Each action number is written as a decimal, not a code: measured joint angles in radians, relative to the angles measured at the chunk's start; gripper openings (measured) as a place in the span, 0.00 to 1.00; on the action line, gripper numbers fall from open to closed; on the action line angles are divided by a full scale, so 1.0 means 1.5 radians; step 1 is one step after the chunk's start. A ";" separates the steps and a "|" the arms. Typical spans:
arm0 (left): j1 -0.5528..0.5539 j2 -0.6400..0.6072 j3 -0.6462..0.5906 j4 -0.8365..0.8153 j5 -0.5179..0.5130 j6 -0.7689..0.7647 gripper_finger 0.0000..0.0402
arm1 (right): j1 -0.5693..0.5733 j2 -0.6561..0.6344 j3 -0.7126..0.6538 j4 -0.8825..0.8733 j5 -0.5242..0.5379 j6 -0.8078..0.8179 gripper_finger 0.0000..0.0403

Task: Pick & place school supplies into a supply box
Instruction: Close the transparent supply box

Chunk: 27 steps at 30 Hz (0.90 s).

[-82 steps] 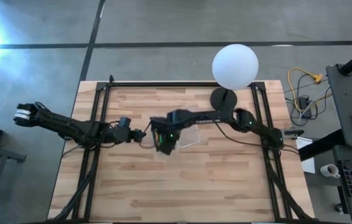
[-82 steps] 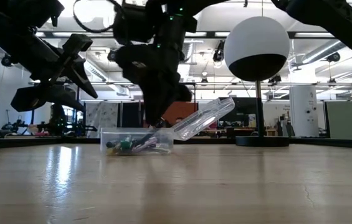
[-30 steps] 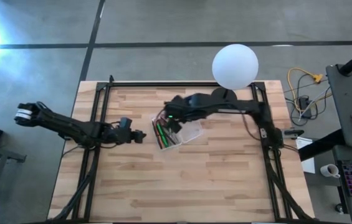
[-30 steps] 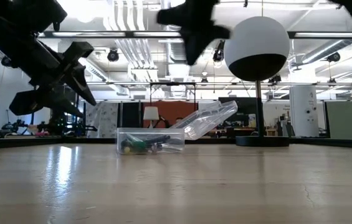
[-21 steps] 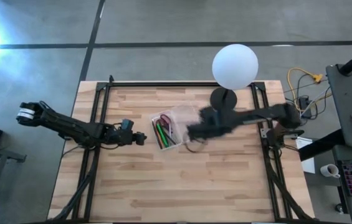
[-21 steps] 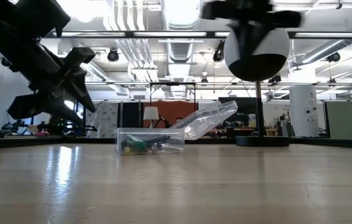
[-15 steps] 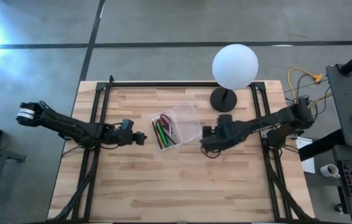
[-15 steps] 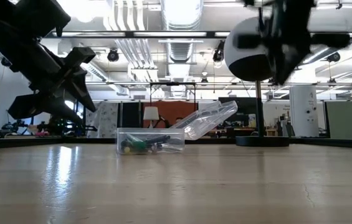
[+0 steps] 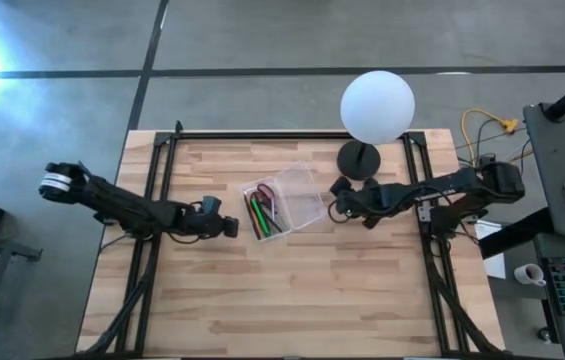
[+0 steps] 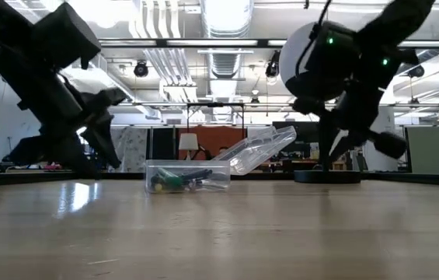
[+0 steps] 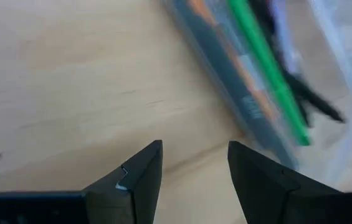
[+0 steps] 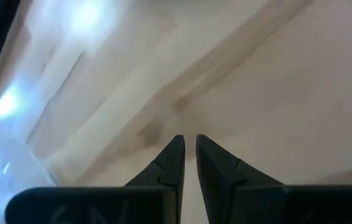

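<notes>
From above, one supply box [image 9: 284, 203] is seen at the middle of the wooden surface [image 9: 292, 290], its clear lid [image 9: 302, 197] thrown open toward the white globe lamp [image 9: 377, 105]. Green, dark and reddish pens are packed inside; their number cannot be counted. No loose supplies are seen beside the box. The left end effector [image 9: 232, 227] is held just beside the box, away from the lamp; the right end effector [image 9: 338, 199] lies between box and lamp base.

At table height, the lid [image 10: 258, 149] is seen tilted up.

Past the left wrist, the fingers [image 11: 139, 177] are spread apart, with a green pen [image 11: 269, 70] ahead. Closing the lid is judged the remaining step: it should be pushed gently while the box is steadied.

Past the right wrist, the fingers [image 12: 171, 163] are nearly together, holding nothing.
</notes>
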 joint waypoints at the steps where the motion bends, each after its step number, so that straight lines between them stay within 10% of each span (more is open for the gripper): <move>1: 0.002 0.010 0.000 0.000 0.001 -0.004 0.41 | -0.010 0.000 -0.012 0.018 0.000 0.000 0.08; 13: 0.065 0.081 0.001 0.073 0.002 -0.006 0.41 | -0.161 0.120 -0.134 0.575 -0.171 -0.146 0.08; 27: 0.086 0.101 0.000 0.115 0.002 0.020 0.41 | -0.087 0.179 0.107 0.508 -0.252 -0.333 0.08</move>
